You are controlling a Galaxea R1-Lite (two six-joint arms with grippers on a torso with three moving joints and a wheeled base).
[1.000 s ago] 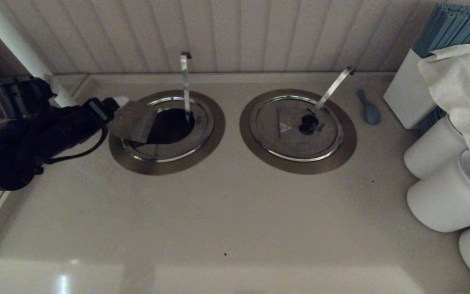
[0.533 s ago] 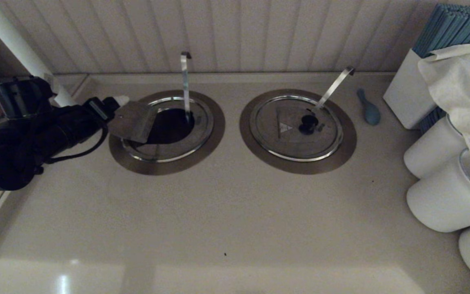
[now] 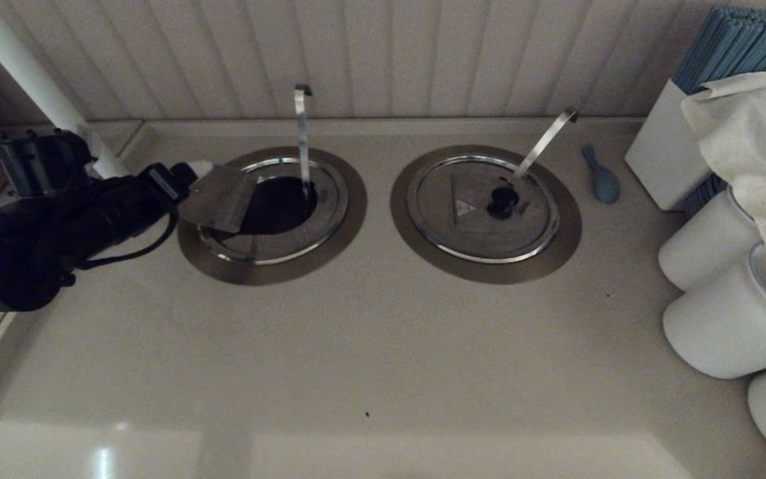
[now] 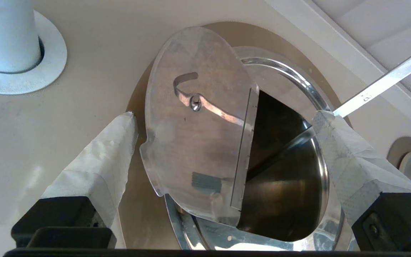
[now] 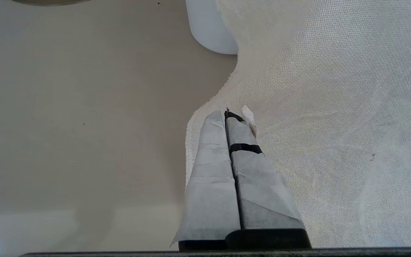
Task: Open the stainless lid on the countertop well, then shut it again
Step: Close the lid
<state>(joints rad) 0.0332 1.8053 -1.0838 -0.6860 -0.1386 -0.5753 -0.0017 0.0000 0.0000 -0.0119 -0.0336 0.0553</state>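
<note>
The stainless lid (image 3: 217, 197) is a hinged flap standing tilted up over the left side of the countertop well (image 3: 346, 219). Its underside with a screw faces the left wrist camera (image 4: 198, 142), and its knob is hidden. The well's dark opening (image 3: 283, 203) is uncovered, and the thin hooked ladle handle (image 3: 302, 133) rises from it. My left gripper (image 3: 202, 181) is open at the flap's left; the flap stands between its spread fingers (image 4: 98, 171), and I cannot tell whether it touches them. My right gripper (image 5: 232, 114) is shut and empty over a white cloth.
The twin lid (image 3: 469, 226) lies closed on the right well, with its dark knob. A blue spoon (image 3: 601, 176), a white box (image 3: 662, 153), white cylinders (image 3: 722, 319) and a cloth (image 3: 749, 126) crowd the right. A white pole (image 3: 24, 66) stands behind the left arm.
My left arm has shifted slightly down and to the right; the flap stays raised at nearly the same tilt. Nothing else has moved.
</note>
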